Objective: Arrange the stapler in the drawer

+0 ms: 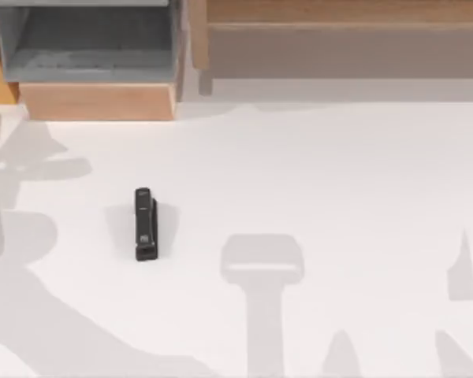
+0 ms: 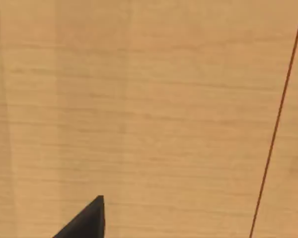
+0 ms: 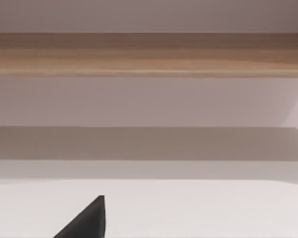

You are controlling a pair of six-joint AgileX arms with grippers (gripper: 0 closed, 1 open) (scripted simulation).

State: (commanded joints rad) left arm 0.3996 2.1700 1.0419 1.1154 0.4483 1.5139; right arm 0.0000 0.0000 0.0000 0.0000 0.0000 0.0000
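White tabletop, flat and matte, carries everything. All places below are given relative to the drawer.

Long brown wooden shelf unit: just beside the drawer, on its right, along the same far edge of the table. The right wrist view looks at this unit's wooden rail across bare table.

Boxy drawer with grey interior, light tan wooden front panel and wooden side edges: stands pulled open at the table's far left, its grey cavity showing from above. Nothing lies in it.

Small narrow black stapler, an elongated bar with a grey mark at one end: lies flat on the table, well apart from the drawer, out in front of its panel and slightly toward its right end. Long axis runs roughly square to the panel.

Grippers: a dark fingertip wedge sits at the edge of each wrist view; left wrist view faces plain tan wood. Whether either pair of fingers is spread or closed, cannot tell.

Judgement: step in hand is the first reach; stapler ungrasped. Left arm looks the nearer choice. Pinch across the narrow width, near mid-length, so the bar does not swing. Lift clear of the front panel before carrying over, then lower into the grey cavity rather than dropping.
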